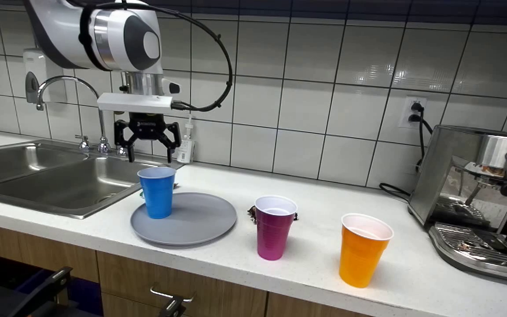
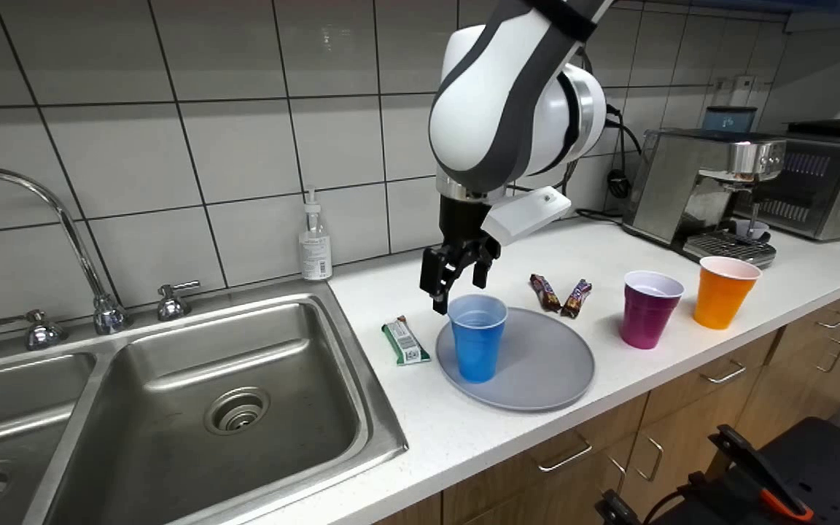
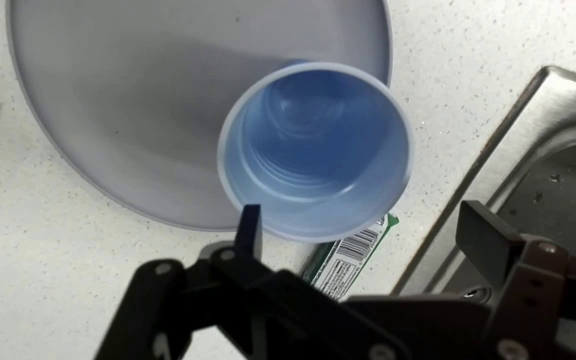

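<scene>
"What's the gripper got?"
"Nothing, jaws spread wide, nr the rim of the blue cup."
"& the cup?"
"Upright on the gray plate, sink side. Green/white packet nearby on ctr."

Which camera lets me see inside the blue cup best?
The wrist view: it looks down into the blue cup, right to the bottom. Both exterior views show mostly its outside, plus a little inside.

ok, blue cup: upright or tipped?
Upright: in both exterior views the blue cup stands base-down on the gray plate, rim up, and the wrist view looks down into its open mouth.
</scene>
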